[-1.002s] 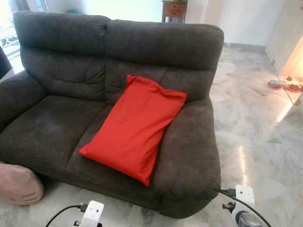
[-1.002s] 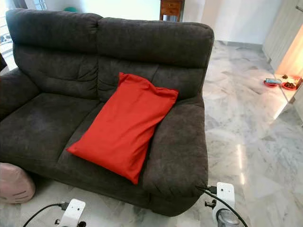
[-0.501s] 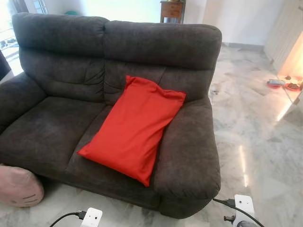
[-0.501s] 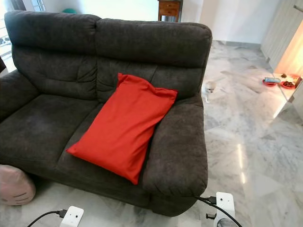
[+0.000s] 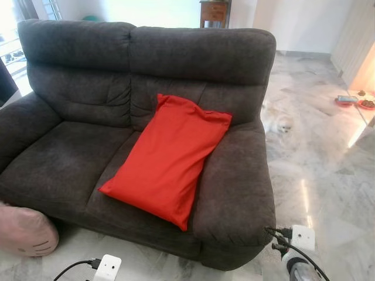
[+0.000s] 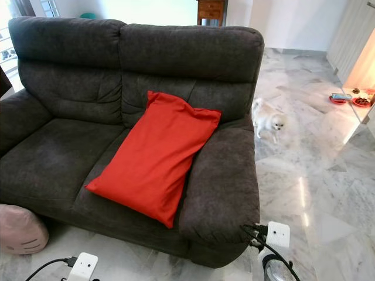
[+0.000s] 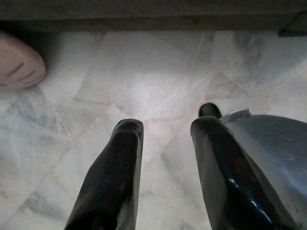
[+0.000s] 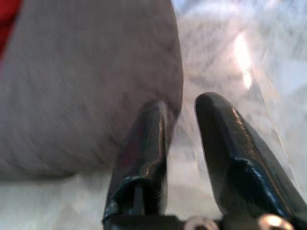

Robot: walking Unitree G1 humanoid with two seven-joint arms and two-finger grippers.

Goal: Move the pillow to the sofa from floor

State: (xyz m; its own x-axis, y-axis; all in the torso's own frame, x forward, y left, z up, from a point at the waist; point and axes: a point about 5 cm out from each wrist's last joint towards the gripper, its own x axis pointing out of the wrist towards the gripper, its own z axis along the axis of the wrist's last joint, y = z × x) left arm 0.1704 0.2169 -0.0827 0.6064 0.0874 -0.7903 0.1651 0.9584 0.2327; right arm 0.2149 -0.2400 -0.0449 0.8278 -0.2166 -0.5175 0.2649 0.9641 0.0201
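Note:
The red pillow lies on the dark grey sofa, on its right seat, tilted against the backrest and the right armrest. Nothing grips it. My left gripper hangs open over the marble floor in front of the sofa, nothing between its fingers. My right gripper is open too, low beside the front of the right armrest, holding nothing. Both wrists, the left and the right, sit at the bottom edge of the eye views.
A small white dog stands on the marble floor just right of the sofa. A pink plush cushion lies on the floor at the sofa's front left. Pet bowls sit far right; a wooden cabinet stands behind.
The white dog has walked out from behind the sofa's right side into plain view. The pillow has stayed put. The camera has shifted slightly, and both wrists sit low in view.

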